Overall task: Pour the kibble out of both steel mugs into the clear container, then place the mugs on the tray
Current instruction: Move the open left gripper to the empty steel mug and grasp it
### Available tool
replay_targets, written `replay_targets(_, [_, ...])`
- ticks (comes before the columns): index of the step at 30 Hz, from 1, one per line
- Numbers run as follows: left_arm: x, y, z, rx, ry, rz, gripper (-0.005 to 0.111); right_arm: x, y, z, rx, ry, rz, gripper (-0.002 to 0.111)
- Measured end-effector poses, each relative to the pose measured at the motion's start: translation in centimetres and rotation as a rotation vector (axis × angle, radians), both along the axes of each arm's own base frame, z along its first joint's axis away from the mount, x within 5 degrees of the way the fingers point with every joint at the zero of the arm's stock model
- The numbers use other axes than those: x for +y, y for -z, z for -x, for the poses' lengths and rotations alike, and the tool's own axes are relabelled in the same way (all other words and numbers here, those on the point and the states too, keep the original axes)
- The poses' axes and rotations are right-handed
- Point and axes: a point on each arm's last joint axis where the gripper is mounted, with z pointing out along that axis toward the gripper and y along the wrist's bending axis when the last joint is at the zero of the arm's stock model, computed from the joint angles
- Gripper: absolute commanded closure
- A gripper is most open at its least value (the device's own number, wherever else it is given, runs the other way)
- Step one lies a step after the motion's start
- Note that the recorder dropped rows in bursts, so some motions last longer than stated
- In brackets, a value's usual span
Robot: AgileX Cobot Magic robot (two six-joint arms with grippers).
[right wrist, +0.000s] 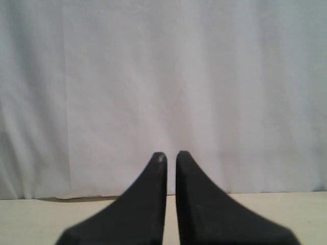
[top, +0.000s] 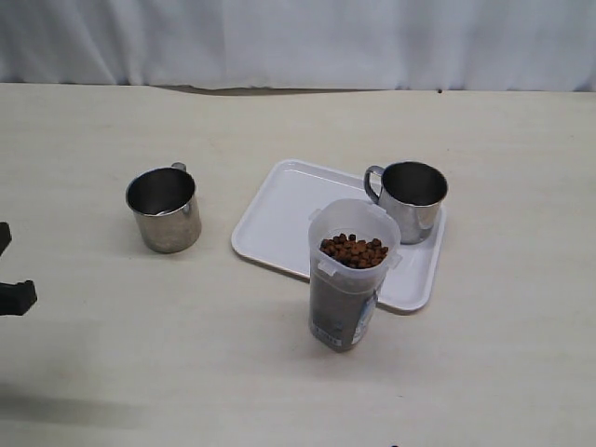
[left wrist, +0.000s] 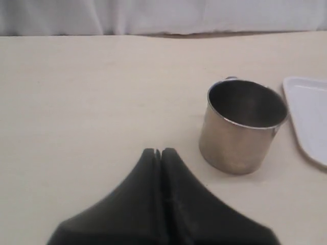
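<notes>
kibble [top: 354, 250], small dark-brown pellets, fills the container [top: 346, 307] nearly to its open rim. the container stands upright on the table [top: 93, 354], just in front of the tray's [top: 279, 219] near edge. one mug [top: 412, 200] stands upright at the tray's far right corner. the other mug [top: 165, 209], shiny steel and empty, stands on the table left of the tray, apart from it, with open table around. left gripper [left wrist: 160, 152] is closed on nothing near that mug; right gripper [right wrist: 170, 155] is closed too, holding nothing.
</notes>
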Motion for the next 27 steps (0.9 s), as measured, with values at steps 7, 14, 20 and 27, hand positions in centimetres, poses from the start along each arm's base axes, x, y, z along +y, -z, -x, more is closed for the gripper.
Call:
replay_targets(7, [-0.4, 1.3, -1.3, -0.036, 0.082, -0.102, 0.107, 0.0, 0.0, 0.0, 0.003, -0.001, -0.008, 0.103])
replay_targets(14, [-0.9, 3.0, -5.0, -0.003, 0.314, -0.100, 0.107, 0.0, 0.0, 0.0, 0.004, 0.000, -0.008, 0.103])
replay_targets(20, [1.0, 5.4, -6.6, 0.009, 0.576, 0.037, 0.107, 0.0, 0.1, 0.0, 0.008, 0.002, -0.007, 0.103])
replay_targets(27, [2.8, 9.4, -8.9, 0.118, 0.662, 0.180, 0.087, 0.0, 0.1, 0.0, 0.011, -0.001, -0.021, 0.103])
